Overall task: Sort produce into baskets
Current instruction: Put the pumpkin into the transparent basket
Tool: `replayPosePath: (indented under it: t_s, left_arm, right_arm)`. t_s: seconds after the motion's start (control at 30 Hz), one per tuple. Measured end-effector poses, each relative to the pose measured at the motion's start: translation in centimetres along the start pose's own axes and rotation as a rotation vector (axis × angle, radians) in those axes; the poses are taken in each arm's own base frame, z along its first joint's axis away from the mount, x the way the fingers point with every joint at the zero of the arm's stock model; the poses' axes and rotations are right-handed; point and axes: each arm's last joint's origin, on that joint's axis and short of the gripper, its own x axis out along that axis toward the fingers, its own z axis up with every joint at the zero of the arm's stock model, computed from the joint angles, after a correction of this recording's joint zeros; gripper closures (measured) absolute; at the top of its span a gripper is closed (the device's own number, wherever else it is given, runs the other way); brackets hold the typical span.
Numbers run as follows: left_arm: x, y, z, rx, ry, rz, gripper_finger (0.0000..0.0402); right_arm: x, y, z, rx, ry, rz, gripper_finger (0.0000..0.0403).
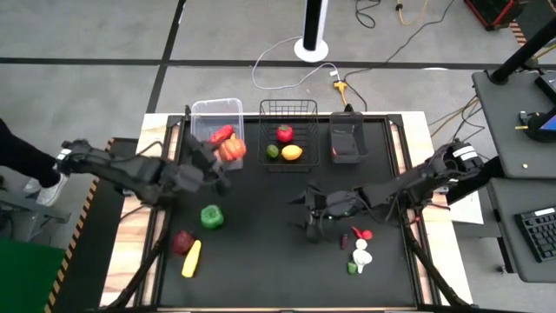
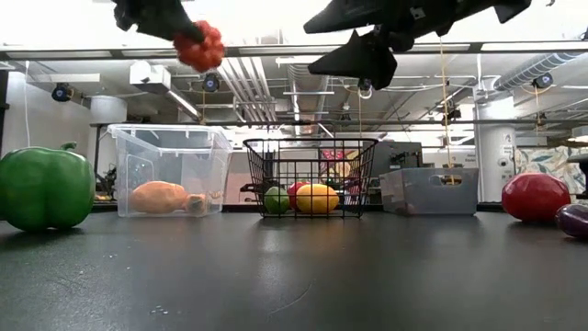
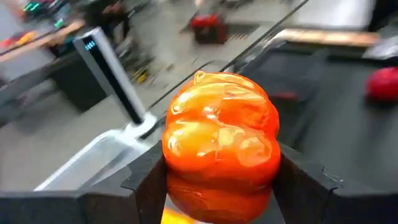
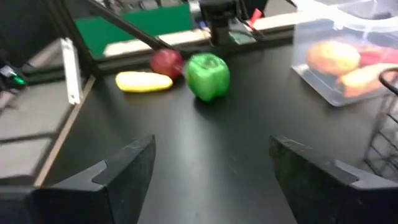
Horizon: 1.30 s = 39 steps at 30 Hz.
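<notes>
Tabletop (image 1: 261, 261): black, produce scattered.
Left tool (image 1: 228, 156): an orange pepper (image 3: 221, 140) is held above the clear tub (image 1: 213, 113).
Right tool (image 4: 211, 165): spread wide, nothing held.

The small white and green produce (image 1: 359, 259) near the table's front is too tiny to identify.
</notes>
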Motion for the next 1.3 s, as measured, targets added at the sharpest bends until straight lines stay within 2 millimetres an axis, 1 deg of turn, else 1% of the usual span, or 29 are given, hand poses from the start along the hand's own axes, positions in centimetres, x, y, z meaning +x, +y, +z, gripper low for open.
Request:
replayPosePath:
  t_s: [0.17, 0.3, 0.5, 0.63, 0.77, 0.87, 1.03, 1.13, 1.3]
  left_arm:
    - [2.0, 3.2, 0.9, -0.037, 0.153, 0.094, 0.0185]
    - [3.8, 5.7, 1.1, -0.055, 0.247, 0.127, 0.0185]
    - [6.5, 9.7, 0.3, -0.150, 0.381, 0.126, 0.0185]
    - [8.2, 11.7, -0.3, -0.219, 0.449, 0.163, 0.0185]
    - [9.8, 12.6, -0.5, -0.253, 0.504, 0.161, 0.0184]
    - [11.2, 12.9, -0.5, -0.216, 0.563, 0.160, 0.0184]
    - [13.5, 12.9, -0.4, -0.072, 0.658, 0.123, 0.0184]
    - [14.5, 12.6, -1.0, 0.076, 0.710, 0.020, 0.0183]
    - [15.8, 12.2, -1.9, 0.200, 0.761, -0.106, 0.0183]
  right_arm:
    - [0.1, 0.0, 0.8, -0.024, 0.073, -0.047, 0.0102]
    - [0.1, 0.2, 1.6, -0.032, 0.085, -0.052, 0.0102]
    - [0.0, 0.3, 1.8, -0.051, 0.101, -0.055, 0.0105]
    - [0.0, 0.2, 1.7, -0.057, 0.113, -0.074, 0.0101]
    - [0.0, 0.1, 1.7, -0.056, 0.112, -0.077, 0.0099]
    - [0.1, 0.0, 1.7, -0.055, 0.112, -0.080, 0.0101]
    - [0.1, 0.0, 1.7, -0.055, 0.115, -0.082, 0.0098]
    - [0.0, -0.1, 1.5, -0.054, 0.128, -0.085, 0.0097]
    - [0.0, -0.1, 1.3, -0.048, 0.150, -0.092, 0.0100]
